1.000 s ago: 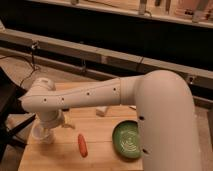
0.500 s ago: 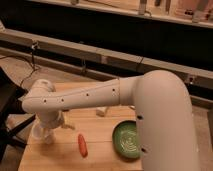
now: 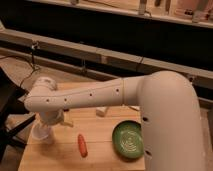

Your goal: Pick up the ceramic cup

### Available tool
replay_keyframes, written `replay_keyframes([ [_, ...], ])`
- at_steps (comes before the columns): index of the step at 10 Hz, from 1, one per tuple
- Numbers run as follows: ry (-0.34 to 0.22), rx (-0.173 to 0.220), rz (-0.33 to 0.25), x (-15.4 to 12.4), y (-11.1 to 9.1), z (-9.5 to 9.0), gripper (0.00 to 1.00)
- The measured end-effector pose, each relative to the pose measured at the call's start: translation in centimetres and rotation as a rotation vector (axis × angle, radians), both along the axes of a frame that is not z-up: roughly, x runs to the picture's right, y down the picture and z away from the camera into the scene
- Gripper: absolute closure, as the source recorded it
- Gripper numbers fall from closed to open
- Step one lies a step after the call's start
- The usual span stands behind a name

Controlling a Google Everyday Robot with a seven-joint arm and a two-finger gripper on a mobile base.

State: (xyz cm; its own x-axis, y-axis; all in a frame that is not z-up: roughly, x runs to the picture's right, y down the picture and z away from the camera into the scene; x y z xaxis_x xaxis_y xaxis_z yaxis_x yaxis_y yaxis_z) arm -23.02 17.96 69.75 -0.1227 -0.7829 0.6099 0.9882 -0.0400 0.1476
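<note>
Ceramic cup (image 3: pixel 42 134): a small pale round object stands near the left edge of the wooden table (image 3: pixel 100 150), directly below the arm's wrist; this is judged to be the cup, though its outline merges with the hardware above it. It appears to rest on the table surface.

Gripper (image 3: pixel 48 124): positioned at the left end of the white arm (image 3: pixel 85 97), pointing down over the cup. Whether it touches the cup cannot be determined, and the state of the claw cannot be told from this view.

Surroundings: 1 orange carrot-like item (image 3: pixel 82 145) lies just right of the cup, apart from it. 1 dark green bowl (image 3: pixel 128 140) sits further right, well apart. A small pale block (image 3: pixel 102 111) lies behind, partly under the arm.

Assessment: the step in hand is judged to be the final approach or grasp. The next move calls for a secure hold on the cup, then a straight vertical lift, keeping clear of the carrot-like item.
</note>
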Motion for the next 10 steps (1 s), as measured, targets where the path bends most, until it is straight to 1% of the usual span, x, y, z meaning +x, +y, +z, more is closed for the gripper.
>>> replay_keyframes([
  [1, 0.004, 0.005, 0.006, -0.1, 0.0, 0.1, 0.20],
  [3, 0.018, 0.019, 0.014, -0.2, 0.1, 1.0, 0.20],
  [5, 0.016, 0.016, 0.016, -0.6, 0.3, 1.8, 0.20],
  [6, 0.012, 0.004, 0.016, -0.9, 0.8, 2.6, 0.20],
  [10, -0.025, -0.040, 0.013, -1.8, 2.3, 4.4, 0.20],
])
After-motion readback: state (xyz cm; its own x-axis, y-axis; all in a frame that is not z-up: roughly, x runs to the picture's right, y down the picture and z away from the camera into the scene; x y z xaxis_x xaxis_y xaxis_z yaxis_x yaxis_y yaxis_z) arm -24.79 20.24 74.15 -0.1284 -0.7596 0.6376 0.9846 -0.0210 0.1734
